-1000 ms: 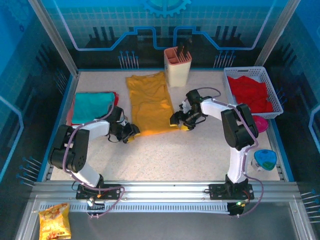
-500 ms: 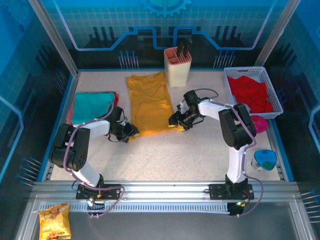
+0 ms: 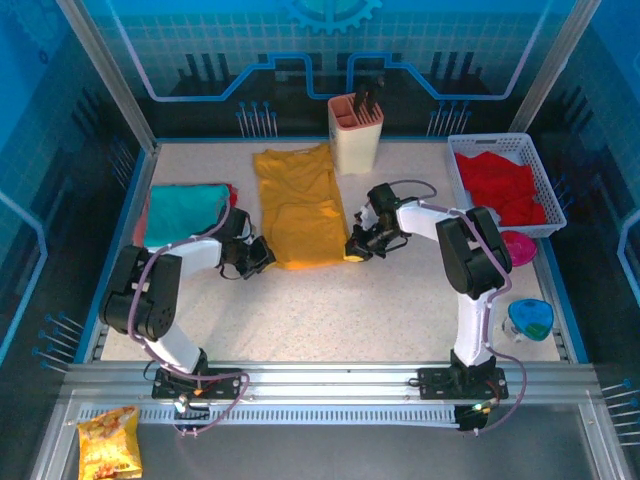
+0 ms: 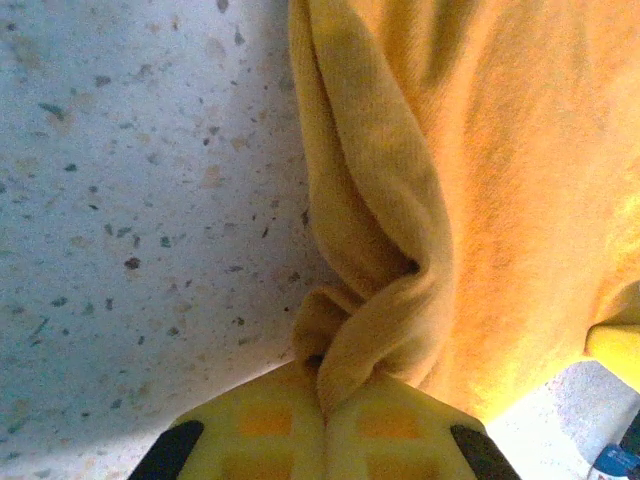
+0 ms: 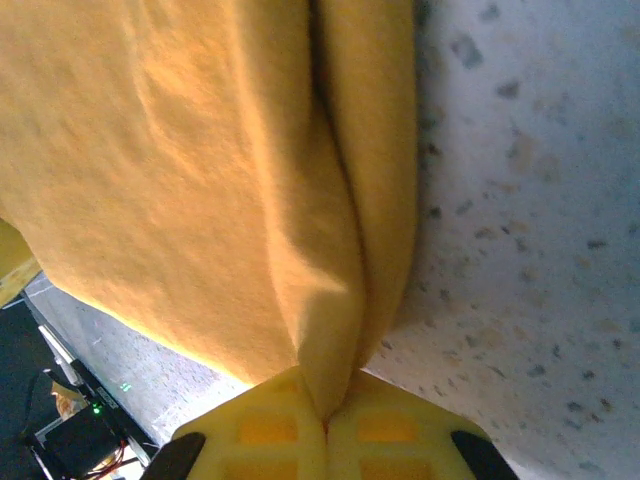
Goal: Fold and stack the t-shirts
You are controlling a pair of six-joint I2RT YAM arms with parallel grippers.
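We find the left gripper [image 4: 325, 395] clamped tight on the near left corner of the mustard-yellow t-shirt [image 3: 298, 205], with a bunched twist of cloth pinched between its yellow fingers [image 4: 265, 420] just above the speckled table [image 3: 350, 310]. The right gripper [image 5: 325, 400] is likewise closed on the shirt's near right corner, a fold of the hem squeezed in its grip (both pairs of jaws meet with only cloth between them). The shirt lies lengthwise mid-table, with the teal t-shirt [image 3: 182, 212] folded to its left and the red t-shirts [image 3: 497, 185] heaped in the white basket [image 3: 490, 145] at the far right.
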